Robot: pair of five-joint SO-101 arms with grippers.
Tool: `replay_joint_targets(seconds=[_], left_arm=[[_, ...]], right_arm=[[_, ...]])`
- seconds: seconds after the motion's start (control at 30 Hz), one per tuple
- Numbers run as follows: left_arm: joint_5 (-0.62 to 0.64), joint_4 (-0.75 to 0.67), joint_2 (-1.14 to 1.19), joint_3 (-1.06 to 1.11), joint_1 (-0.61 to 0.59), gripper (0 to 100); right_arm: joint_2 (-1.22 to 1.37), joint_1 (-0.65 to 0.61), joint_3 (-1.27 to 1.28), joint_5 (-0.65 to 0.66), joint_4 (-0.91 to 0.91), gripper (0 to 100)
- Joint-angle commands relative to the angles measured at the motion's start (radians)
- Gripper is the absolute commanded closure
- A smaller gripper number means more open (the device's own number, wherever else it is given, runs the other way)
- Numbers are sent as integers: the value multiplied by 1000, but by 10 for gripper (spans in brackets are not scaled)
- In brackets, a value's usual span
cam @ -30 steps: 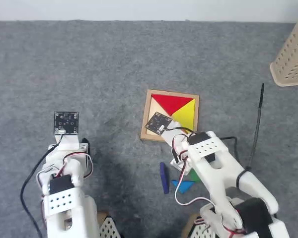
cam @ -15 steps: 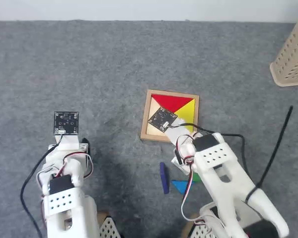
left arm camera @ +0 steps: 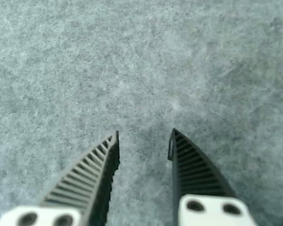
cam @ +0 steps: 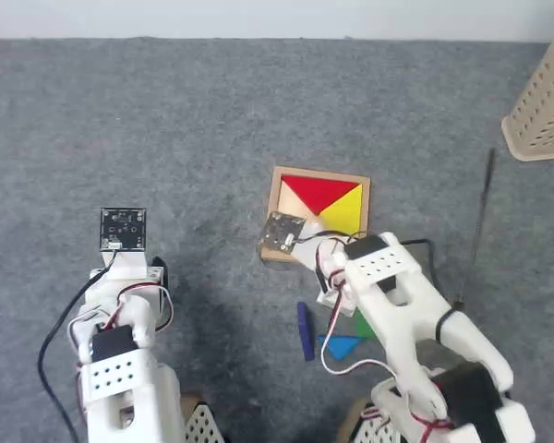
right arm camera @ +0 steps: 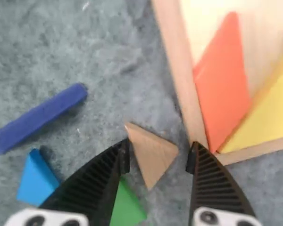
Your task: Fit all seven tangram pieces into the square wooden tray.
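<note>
Right wrist view puts the right gripper [right arm camera: 159, 145] low over a tan triangle [right arm camera: 153, 154], its two fingers spread apart and holding nothing, one on each side of the piece. That triangle lies flat on the grey carpet [right arm camera: 61, 42] just outside the near rim of the square wooden tray [right arm camera: 177, 70], toward its near right corner. An orange parallelogram [right arm camera: 221, 101] and a yellow triangle [right arm camera: 271, 117] already sit in the tray, and the high view adds a red triangle [cam: 319, 189] along its far side. Loose on the carpet close by lie a dark blue piece [right arm camera: 37, 117], a light blue triangle [right arm camera: 32, 181] and a green piece [right arm camera: 127, 214].

As I judge it, the main risk is the finger on the tray side. It hangs about over the tray's rim, so a straight descent could land it on the wood. That would stop the jaws short of the carpet and could nudge the tray with its three pieces.

A second risk is the shape itself. The piece looks thin and its sides slant, so closing jaws may press on an angled edge and squirt it out, or skate over its top. The other finger is close to the green piece and could drag it along.

The left gripper [left arm camera: 144, 136] hangs open over the carpet, well apart from all this.
</note>
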Motion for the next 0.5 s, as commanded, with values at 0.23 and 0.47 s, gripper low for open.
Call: replay_joint_targets(seconds=[0.23, 0.47], left_arm=[[-6, -26, -20, -4, -5, 832], [-6, -26, -20, -4, -5, 832]], right_arm=[[77, -25, -57, 18, -28, 797], [70, -22, -51, 20, 8, 835]])
